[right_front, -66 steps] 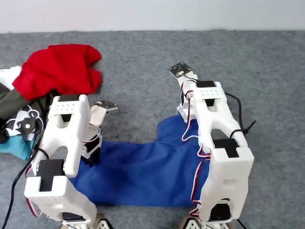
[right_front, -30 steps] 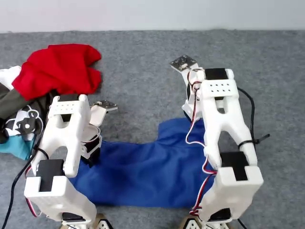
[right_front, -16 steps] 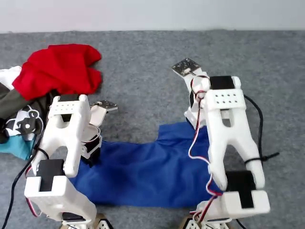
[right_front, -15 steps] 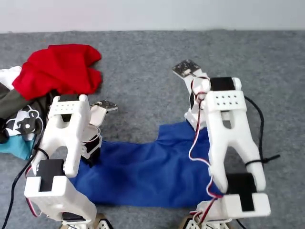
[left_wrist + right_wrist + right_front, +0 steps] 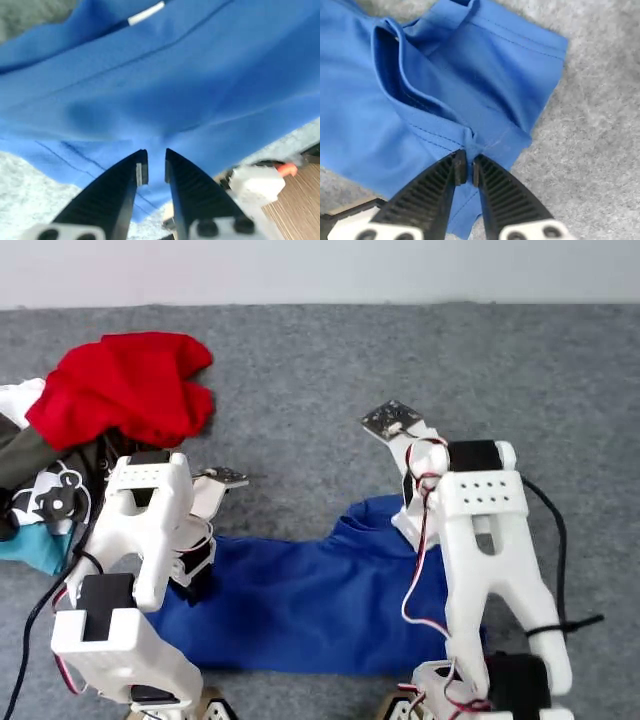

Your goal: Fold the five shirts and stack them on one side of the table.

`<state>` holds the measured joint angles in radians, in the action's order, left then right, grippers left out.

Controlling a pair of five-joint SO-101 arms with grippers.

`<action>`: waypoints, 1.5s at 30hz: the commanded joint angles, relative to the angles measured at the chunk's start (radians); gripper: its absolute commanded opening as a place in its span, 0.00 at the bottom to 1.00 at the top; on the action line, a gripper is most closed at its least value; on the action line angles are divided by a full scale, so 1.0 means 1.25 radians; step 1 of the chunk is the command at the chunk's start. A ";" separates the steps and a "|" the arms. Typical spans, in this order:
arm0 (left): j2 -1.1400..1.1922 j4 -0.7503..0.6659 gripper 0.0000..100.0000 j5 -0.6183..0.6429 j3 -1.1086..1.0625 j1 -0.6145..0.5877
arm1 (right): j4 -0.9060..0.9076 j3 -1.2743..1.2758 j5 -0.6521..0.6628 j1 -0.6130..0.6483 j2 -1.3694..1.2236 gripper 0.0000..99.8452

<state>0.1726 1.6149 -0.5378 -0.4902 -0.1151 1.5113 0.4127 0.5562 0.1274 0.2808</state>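
As it tilts down, right gripper (image 5: 465, 172) pinching blue shirt (image 5: 365, 115)

Two white arms (image 5: 145, 525) — black servos (image 5: 105, 592), red-white cables (image 5: 413, 580)

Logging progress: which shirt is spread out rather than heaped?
The blue shirt: it lies flat, while the red shirt and others sit bunched in a pile.

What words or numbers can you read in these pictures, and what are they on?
No words or numbers can be read anywhere.
Small white neck tag on the blue cloth shirt: looks blank, and it is too blurred to tell for sure.
Black-and-white printed cloth: it has a picture print, with no letters I can make out.
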 commanded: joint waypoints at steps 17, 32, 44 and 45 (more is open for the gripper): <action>-0.025 -0.004 0.08 -0.007 0.001 0.006 | -0.125 0.318 0.130 0.031 0.186 0.01; -0.025 -0.004 0.08 -0.007 0.001 0.006 | 0.057 0.201 0.128 0.035 0.253 0.19; -0.025 -0.004 0.08 -0.007 0.001 0.006 | -0.285 0.218 -0.061 0.004 0.161 0.20; -0.025 -0.004 0.08 -0.007 0.001 0.006 | -0.328 0.215 -0.087 0.004 0.121 0.20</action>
<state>0.1726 1.6149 -0.5378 -0.4902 -0.1151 1.2766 0.6843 0.5317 0.1412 0.5201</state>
